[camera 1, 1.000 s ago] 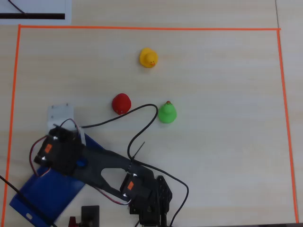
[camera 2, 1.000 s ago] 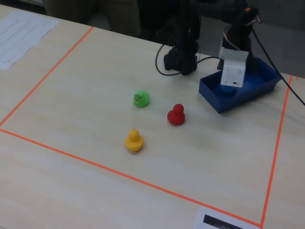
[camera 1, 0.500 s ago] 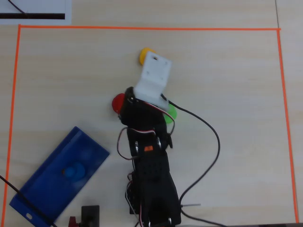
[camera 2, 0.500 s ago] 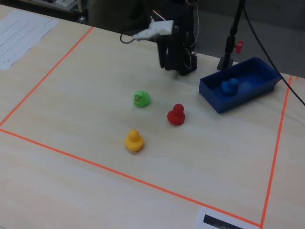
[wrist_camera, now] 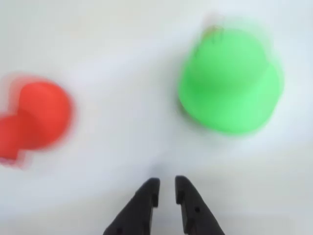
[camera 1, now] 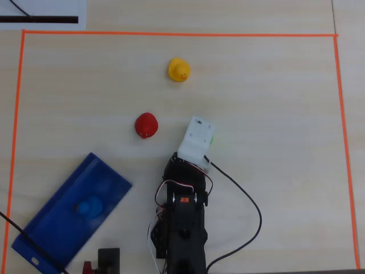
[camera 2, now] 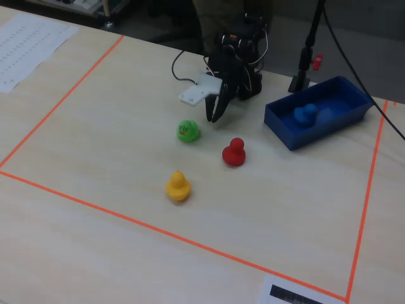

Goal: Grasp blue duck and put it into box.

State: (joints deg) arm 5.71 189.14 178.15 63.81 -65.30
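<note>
Blue duck [camera 2: 305, 114] lies in the box [camera 2: 283, 130]; end effector [wrist_camera: 166, 188] nearly closed, empty.

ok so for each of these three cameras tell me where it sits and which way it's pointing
Overhead view: above the table, looking straight down; arm enters from the bottom edge, blue duck in the box.
Wrist view: on the arm, looking down past the nearly closed pincer at the green duck and red duck.
Fixed view: across the table, facing the arm; pincer hangs empty.
Shared: the red duck appears in all three.
</note>
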